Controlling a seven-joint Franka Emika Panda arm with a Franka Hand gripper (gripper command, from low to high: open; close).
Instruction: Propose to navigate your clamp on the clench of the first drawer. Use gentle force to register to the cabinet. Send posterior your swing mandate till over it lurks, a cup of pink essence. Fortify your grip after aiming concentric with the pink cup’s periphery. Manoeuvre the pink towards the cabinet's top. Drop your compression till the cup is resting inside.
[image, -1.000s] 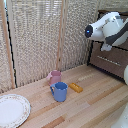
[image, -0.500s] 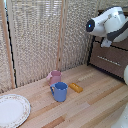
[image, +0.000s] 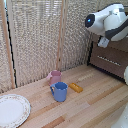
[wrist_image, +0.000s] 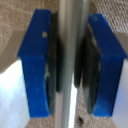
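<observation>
In the wrist view my clamp (wrist_image: 70, 62) has its two dark-blue fingers (wrist_image: 34, 60) on either side of the clench (wrist_image: 71, 25), a silver bar, with the dark pads pressed against it. In the exterior view the white arm (image: 107, 22) reaches to the upper part of the dark brown cabinet (image: 112, 62) at the exterior view's right. There the arm hides the clamp and the first drawer. A lower drawer's silver handle (image: 108, 59) shows. The pink cup (image: 54, 77) stands upright on the wooden table, just behind a blue mug (image: 60, 91).
A small orange block (image: 76, 87) lies beside the blue mug. A white plate (image: 11, 110) sits at the exterior view's lower left. A pale reed screen (image: 40, 35) backs the table (image: 90, 107).
The arm's upper body rose slightly and shifted a little toward the cabinet. The cups, block and plate have not moved.
</observation>
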